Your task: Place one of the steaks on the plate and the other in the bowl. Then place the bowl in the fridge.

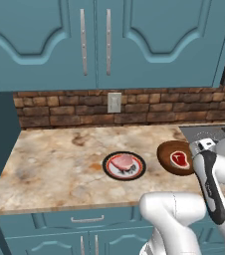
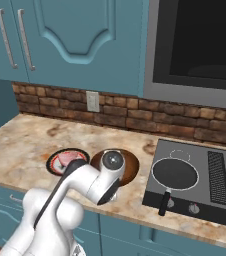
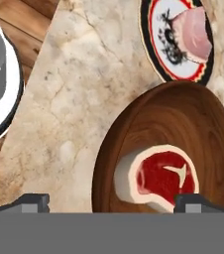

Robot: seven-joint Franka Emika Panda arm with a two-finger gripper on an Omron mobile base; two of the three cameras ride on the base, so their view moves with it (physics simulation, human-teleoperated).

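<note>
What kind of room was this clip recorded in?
A simulated home kitchen, by the look of it: teal cabinets over a brick backsplash, a marble-patterned counter, and a stovetop with a black frying pan.

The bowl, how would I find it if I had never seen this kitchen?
Look along the marble counter below the brick wall, left of the black stove. Two round dishes sit side by side there. The bowl is the deep brown wooden one nearer the stove, holding a red steak; its neighbour is a flat white plate with pink meat.
</note>
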